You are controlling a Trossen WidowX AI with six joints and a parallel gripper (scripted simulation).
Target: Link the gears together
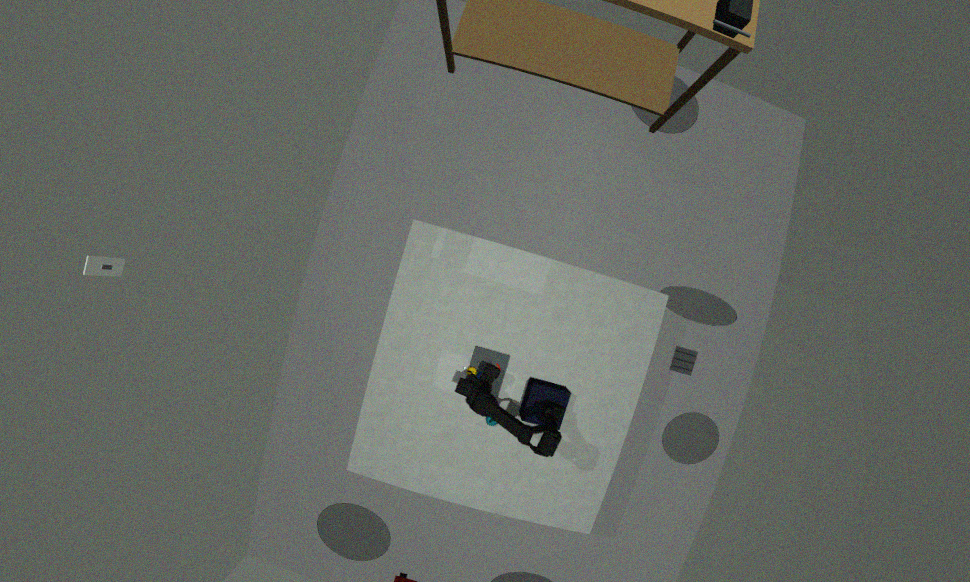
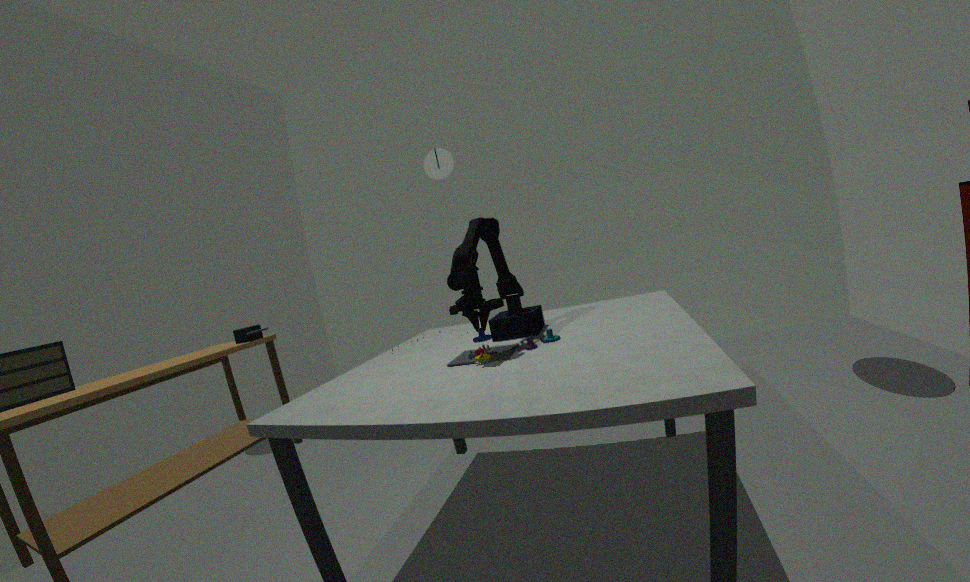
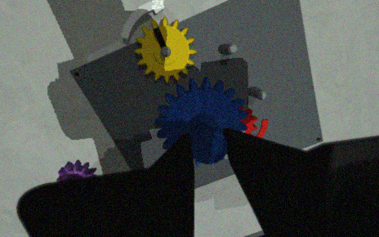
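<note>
In the wrist view, a purple gear is standing off the grey board; the yellow gear is sitting on its peg; the gripper is gripping a blue gear above the board, partly hiding the red gear.

blue gear: blue | yellow gear: yellow, black stripe | board: grey

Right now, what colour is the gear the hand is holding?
The held gear is dark blue all over, seen best in the wrist view.
</note>
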